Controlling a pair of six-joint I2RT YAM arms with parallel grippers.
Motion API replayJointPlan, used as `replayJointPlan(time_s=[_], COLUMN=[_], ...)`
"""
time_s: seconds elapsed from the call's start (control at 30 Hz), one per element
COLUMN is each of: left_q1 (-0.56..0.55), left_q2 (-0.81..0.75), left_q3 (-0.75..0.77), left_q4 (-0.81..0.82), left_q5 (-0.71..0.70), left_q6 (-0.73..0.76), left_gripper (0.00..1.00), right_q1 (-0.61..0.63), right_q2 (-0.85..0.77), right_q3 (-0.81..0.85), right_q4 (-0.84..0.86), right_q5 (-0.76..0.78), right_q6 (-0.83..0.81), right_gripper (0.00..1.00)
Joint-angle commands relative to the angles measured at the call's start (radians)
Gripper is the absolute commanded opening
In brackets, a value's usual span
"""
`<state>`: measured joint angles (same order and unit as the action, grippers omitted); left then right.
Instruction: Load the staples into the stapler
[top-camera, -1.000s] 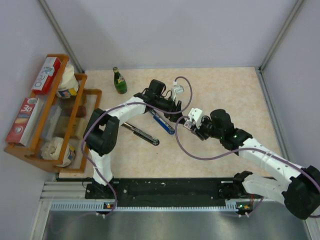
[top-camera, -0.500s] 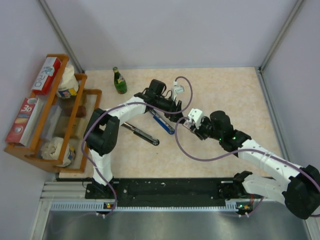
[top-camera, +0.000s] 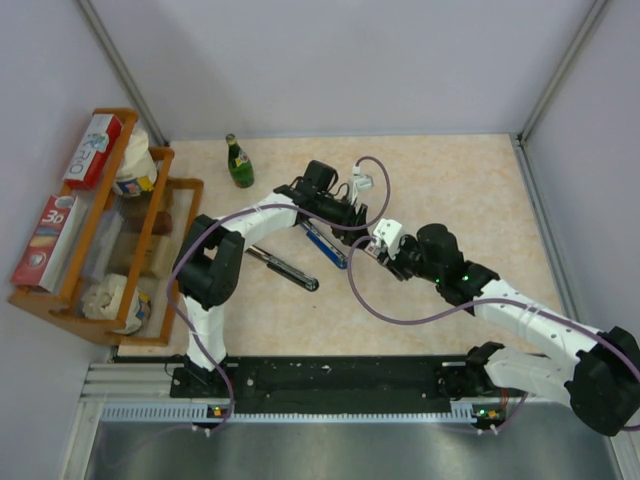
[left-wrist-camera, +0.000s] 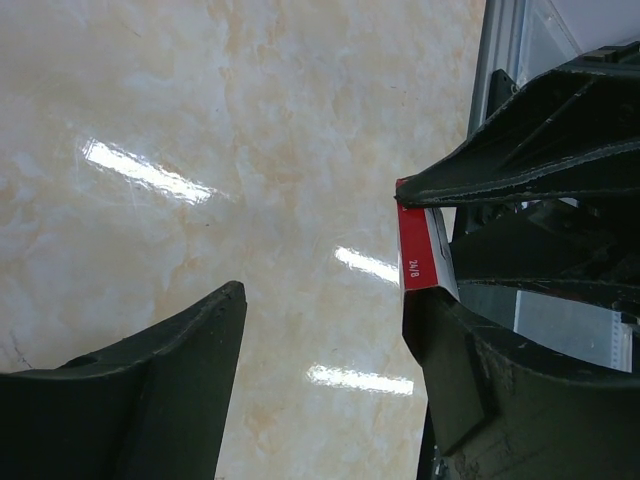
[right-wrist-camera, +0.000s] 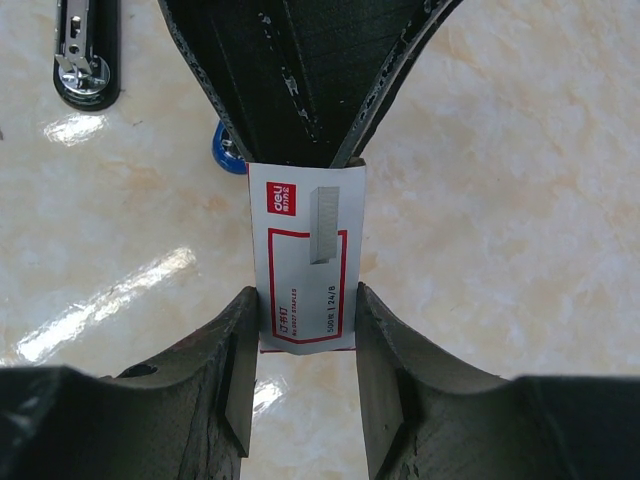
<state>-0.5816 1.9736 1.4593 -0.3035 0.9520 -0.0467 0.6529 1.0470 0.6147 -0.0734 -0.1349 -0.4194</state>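
Right hand (right-wrist-camera: 305, 300): narrow, its two fingers pinching the lower part of the box of staples (right-wrist-camera: 306, 258) from both sides.
Box of staples: white card with a red label, held between the two hands near the middle of the counter (right-wrist-camera: 520, 200). Its upper edge meets the dark finger of the other hand.
Left hand (left-wrist-camera: 325, 300): wide, with a bare gap between its fingers. The box's red edge lies against one finger only.
Stapler (top-camera: 283, 268): black, lying flat on the counter left of both hands and apart from the box. Metal shows at its end in the right wrist view.
Blue thing (top-camera: 326, 244): long, flat on the counter between the stapler and the hands. I cannot tell what it is.
Bottle (top-camera: 238, 162): green, upright near the far edge.
Rack (top-camera: 150, 235): wooden, at the left edge, holding boxes and tubs.
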Motion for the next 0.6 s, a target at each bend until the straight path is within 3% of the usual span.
replayJointPlan(time_s=[0.0, 0.23, 0.37, 0.57], left_q1=[-0.02, 0.011, 0.009, 0.014], left_q2=[-0.019, -0.062, -0.058, -0.055], left_q3=[0.033, 0.033, 0.036, 0.044], left_q4=[-0.023, -0.022, -0.022, -0.025], left_q5=[0.018, 0.021, 0.025, 0.031], left_q6=[0.033, 0.034, 0.031, 0.03], left_gripper=[0.71, 0.58, 0.4, 0.35], right_q1=[0.013, 0.013, 0.013, 0.013], right_q2=[-0.01, -0.013, 0.004, 0.054], right_q3=[0.016, 0.017, 0.026, 0.052], right_q4=[0.143, 0.11, 0.08, -0.002], right_q5=[0.0, -0.003, -0.008, 0.001], right_q6=[-0.016, -0.047, -0.059, -0.094], right_gripper=[0.38, 0.38, 0.38, 0.36])
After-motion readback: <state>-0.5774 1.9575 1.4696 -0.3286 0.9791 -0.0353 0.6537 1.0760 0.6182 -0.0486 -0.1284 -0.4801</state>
